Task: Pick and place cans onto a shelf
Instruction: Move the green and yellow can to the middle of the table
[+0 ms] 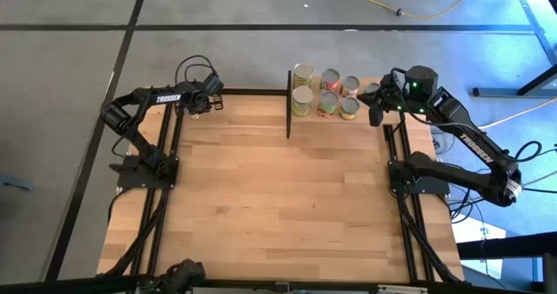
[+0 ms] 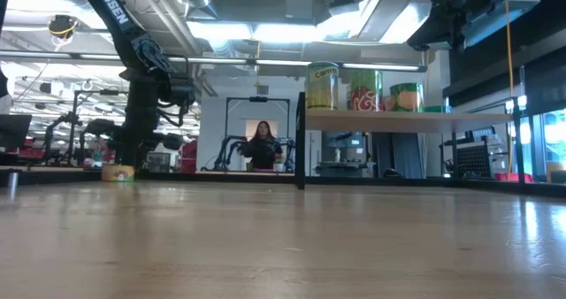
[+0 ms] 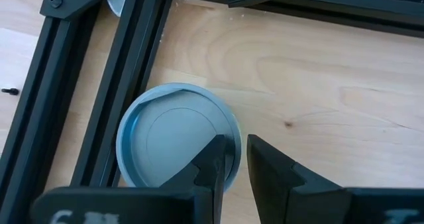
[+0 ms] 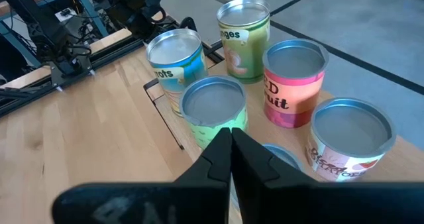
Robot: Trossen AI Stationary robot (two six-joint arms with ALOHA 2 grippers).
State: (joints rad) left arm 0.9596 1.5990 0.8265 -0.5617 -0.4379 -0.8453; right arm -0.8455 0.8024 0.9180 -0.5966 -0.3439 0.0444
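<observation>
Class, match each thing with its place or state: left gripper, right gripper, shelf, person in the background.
Column one:
1 left gripper
2 right gripper
3 shelf
4 person

Column two:
A fingers shut, above the cans
B raised light-wood board with black uprights
C in the room beyond the table
D over a lone can at the table's far-left corner

Pairs: 1-D, 2-A, 3-B, 4-C.

Through the left wrist camera I look down on one can [image 3: 177,142], its grey round top facing me. It stands on the wooden surface [image 3: 318,91], just beside a black frame rail [image 3: 122,71]. My left gripper [image 3: 232,161] hangs over the can's edge, fingers slightly apart.
</observation>
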